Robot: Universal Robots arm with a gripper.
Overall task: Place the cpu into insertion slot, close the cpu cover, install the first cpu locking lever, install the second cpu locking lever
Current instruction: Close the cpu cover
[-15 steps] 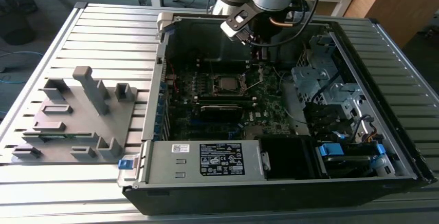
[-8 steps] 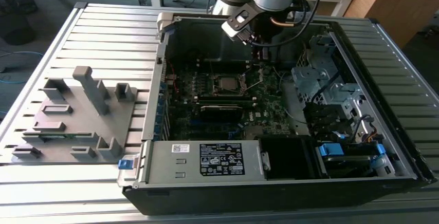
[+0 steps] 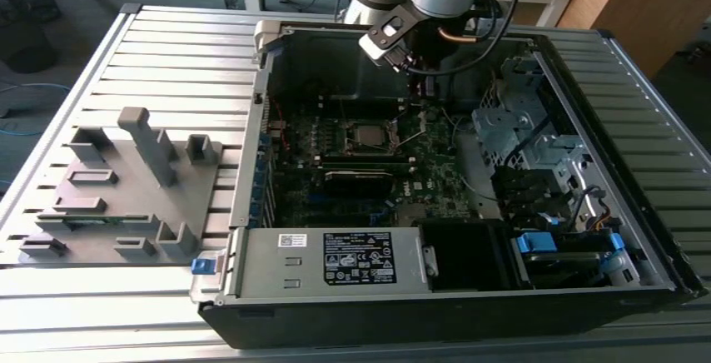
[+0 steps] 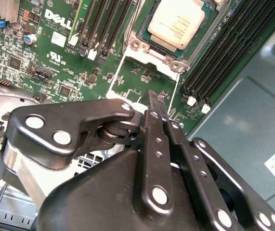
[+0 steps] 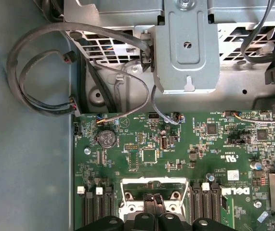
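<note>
The cpu [image 4: 176, 21], a dull silver square, lies flat in the insertion slot [image 3: 367, 136] on the green motherboard [image 3: 439, 196] inside the open computer case. The silver cpu cover [image 4: 149, 48] stands open, tilted up off the chip. My gripper [image 4: 157, 103] hangs above the board just off the socket's edge, toward the drive cage in the exterior view, touching nothing. Its black fingers [image 5: 149, 198] are shut with nothing between them. In the exterior view the gripper [image 3: 411, 65] sits below the arm's wrist. I cannot make out how the locking levers stand.
Black memory slots [image 4: 233, 53] flank the socket. A grey drive cage [image 3: 522, 130] and loose cables [image 5: 31, 72] line the case on the exterior view's right. The power supply [image 3: 355, 259] fills the near side. A grey fixture block [image 3: 122, 188] stands outside the case on the left.
</note>
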